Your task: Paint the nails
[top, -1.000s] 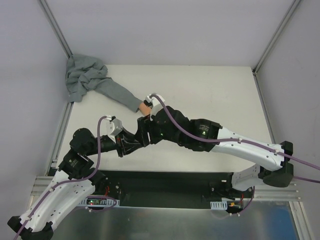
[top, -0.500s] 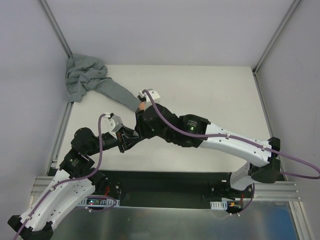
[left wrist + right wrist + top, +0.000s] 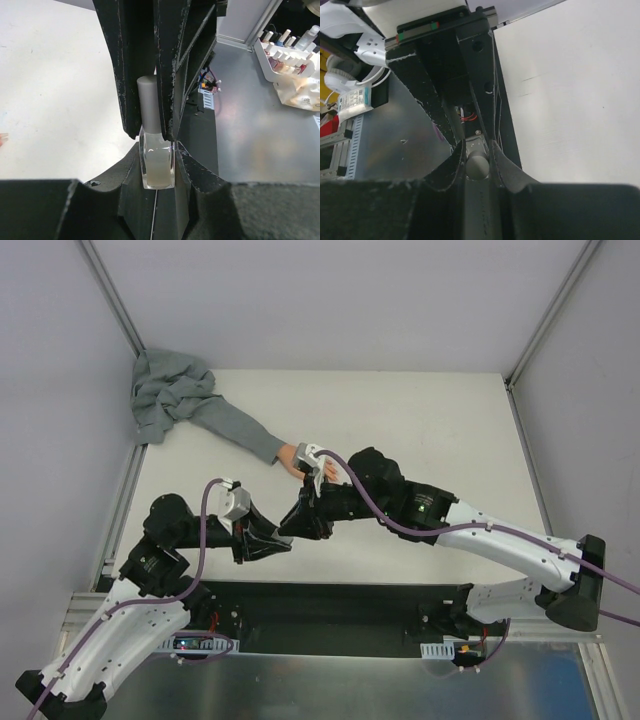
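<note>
The nails are on the little fake hand (image 3: 293,457) lying mid-table at the end of a grey sleeve (image 3: 228,427), half hidden under your right wrist. They're too tiny to pick out. I'd guess the hand is light and will skid on that floppy sleeve, so go easy with the brush and steady it at the wrist if needed. The bottle (image 3: 157,172) is slick glass, so hold it by the flat sides. Your left gripper (image 3: 158,155) is clamped on it, and your right gripper (image 3: 477,156) looks pinched onto the cap (image 3: 149,105). Count: one hand, one sleeve, one capped bottle in your grippers, several more in a white rack.
</note>
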